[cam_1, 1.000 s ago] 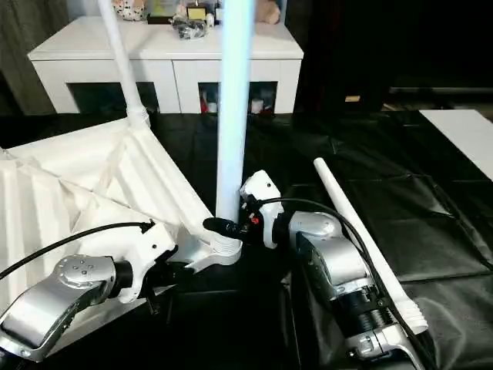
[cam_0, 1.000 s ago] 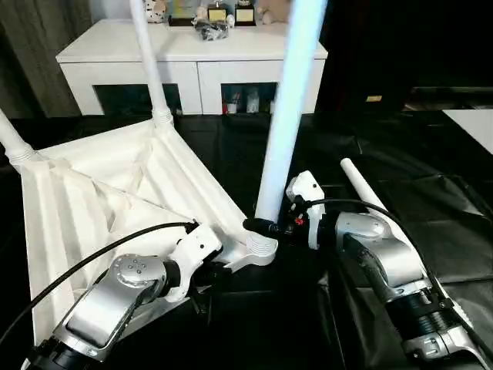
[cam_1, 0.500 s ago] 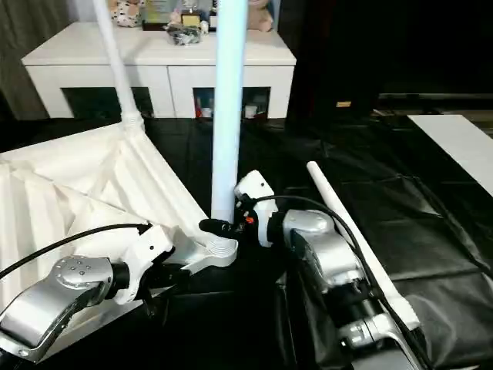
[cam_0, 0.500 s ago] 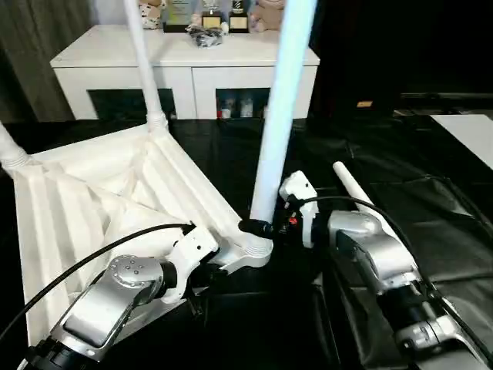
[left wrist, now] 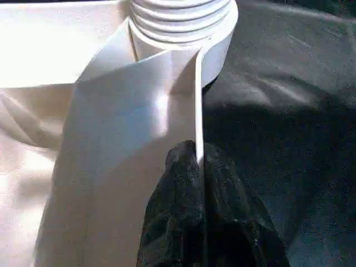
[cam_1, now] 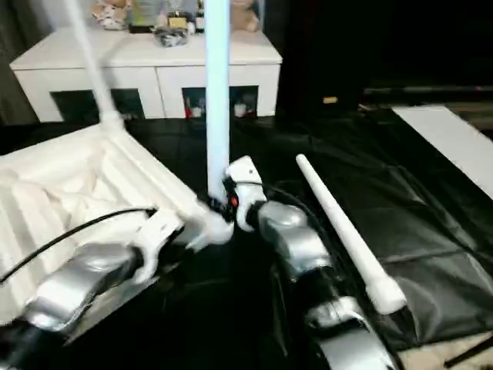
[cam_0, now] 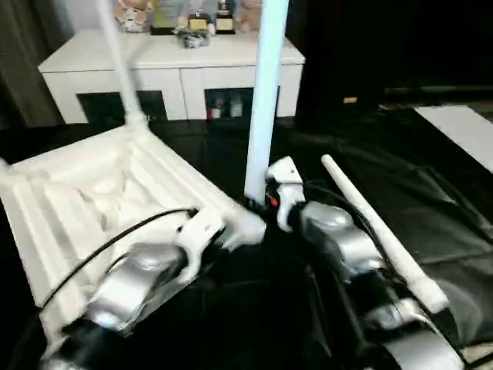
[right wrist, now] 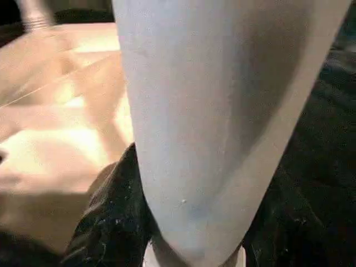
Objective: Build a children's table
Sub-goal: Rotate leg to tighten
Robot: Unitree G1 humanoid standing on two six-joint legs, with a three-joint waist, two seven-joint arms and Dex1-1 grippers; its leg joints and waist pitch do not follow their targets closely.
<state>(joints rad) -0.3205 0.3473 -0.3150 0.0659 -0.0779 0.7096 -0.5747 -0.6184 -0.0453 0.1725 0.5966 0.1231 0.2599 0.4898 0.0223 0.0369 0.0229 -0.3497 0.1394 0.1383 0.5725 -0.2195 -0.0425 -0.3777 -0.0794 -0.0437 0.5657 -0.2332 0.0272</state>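
Observation:
The children's table lies upside down: its white ribbed tabletop (cam_0: 85, 193) rests on the black sheet at the left. One white leg (cam_0: 262, 100) stands upright in the near corner socket (cam_0: 248, 225). My right gripper (cam_0: 258, 202) is shut on this leg just above the socket; in the right wrist view the leg (right wrist: 194, 111) sits between black fingers (right wrist: 108, 217). My left gripper (left wrist: 196, 153) is shut on a thin rib of the tabletop beside that socket (left wrist: 178, 22). A second leg (cam_0: 115, 62) stands in the far corner. A loose leg (cam_0: 377, 227) lies to the right.
A white cabinet (cam_0: 169, 58) with small items on top stands at the back. A wrinkled black sheet (cam_0: 431, 177) covers the floor. A pale slab (cam_0: 462, 127) lies at the far right. My left arm's black cable (cam_0: 115, 239) crosses the tabletop.
The head camera has swung, so the whole picture has shifted and blurred. Both grippers keep the same holds on the tabletop rib and the upright leg.

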